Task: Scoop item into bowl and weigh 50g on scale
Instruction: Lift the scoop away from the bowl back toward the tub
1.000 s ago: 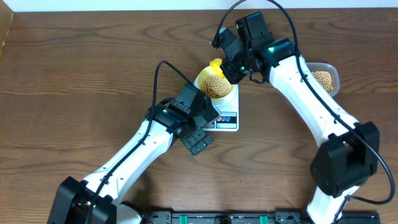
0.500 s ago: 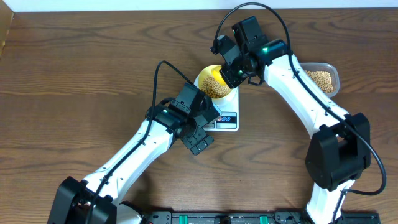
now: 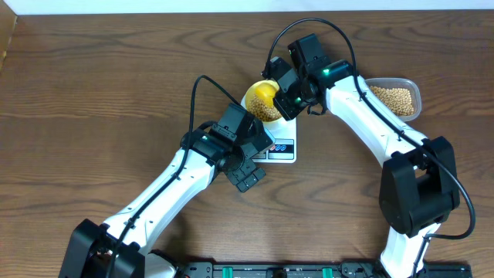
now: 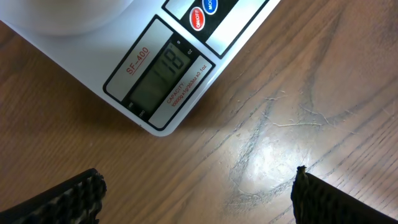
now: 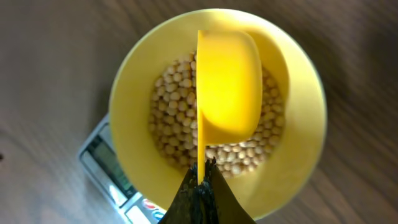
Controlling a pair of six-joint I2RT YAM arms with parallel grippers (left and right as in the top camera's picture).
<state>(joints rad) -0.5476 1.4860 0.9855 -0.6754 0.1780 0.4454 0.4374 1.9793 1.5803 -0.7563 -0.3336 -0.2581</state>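
Toward the far edge of the surface, midway across: the scale (image 3: pixel 282 148) lies with its button edge facing the near edge, and the bowl (image 3: pixel 250 105) sits on its platform.
Beans: a layer of beans (image 5: pixel 171 121) covers the bowl's bottom, and a further supply fills the clear tub (image 3: pixel 417 91) toward the far right corner.
Right claw: the right claw (image 5: pixel 200 186) is clenched on the thin handle of the yellow scoop (image 5: pixel 227 81), holding it above the bowl and inside the outline of the rim.
Scoop attitude: it is rolled over so its smooth outer wall faces the wrist camera; no beans show in it, so it looks emptied.
Long axis: handle to cup runs straight away from the claw, across the bowl toward its opposite rim.
Left claw: the left claw (image 3: pixel 245 176) is released, jaws wide and empty, hovering over bare wood just off the scale's near edge, with its camera on the display (image 4: pixel 158 74).
Display: the digits are lit and read 118.
Deciding relation: if more is needed, the tub lies to the right of the scoop, toward the right edge and well apart from the bowl; the right arm is nearer and holds the tool.
Step judged: lowering the empty scoop to take beans out of the bowl, with the weight check pending.
Risk: a full scoop could overshoot the target, and beans would roll freely if tipped outside the rim.
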